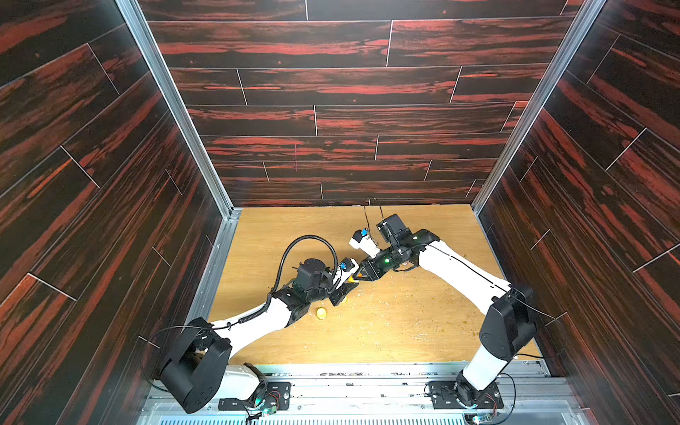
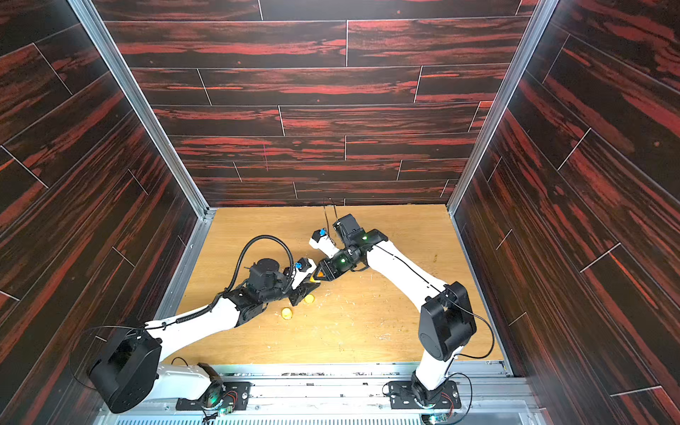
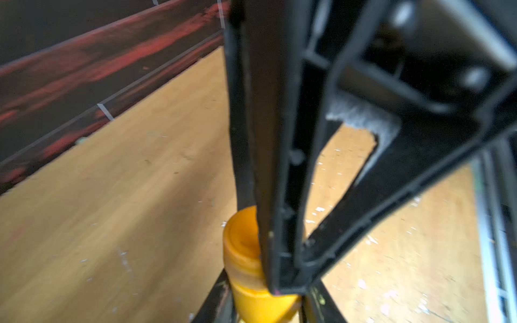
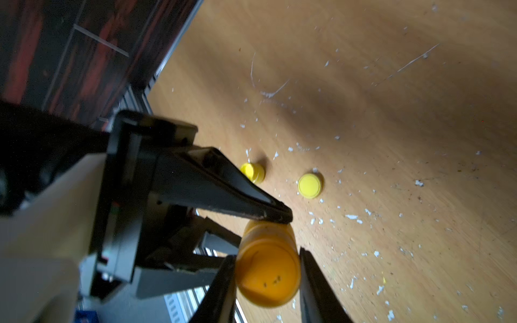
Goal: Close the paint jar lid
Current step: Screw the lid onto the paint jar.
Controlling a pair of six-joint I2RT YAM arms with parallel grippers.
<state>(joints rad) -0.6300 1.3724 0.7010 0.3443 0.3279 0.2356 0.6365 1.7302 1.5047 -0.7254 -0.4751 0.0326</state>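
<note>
An orange paint jar [image 4: 267, 268] is held in the air between my two grippers over the middle of the table; in both top views only a sliver of it [image 1: 352, 279] shows. My right gripper [image 4: 265, 282] is shut on the jar's body, one finger on each side. My left gripper [image 3: 265, 304] is shut on the opposite end, which looks like the orange lid [image 3: 260, 307]. The jar's paler body [image 3: 240, 251] runs on beyond it, partly hidden by the right gripper's black fingers [image 3: 265, 139]. How the lid sits on the jar cannot be told.
A small yellow jar [image 4: 253, 171] and a loose yellow lid [image 4: 310, 185] lie on the wooden table [image 1: 404, 331] just below the grippers; both yellow pieces [image 1: 321, 313] [image 1: 344, 300] show in both top views. Dried paint flecks [image 4: 349, 216] dot the wood. Dark walls enclose three sides.
</note>
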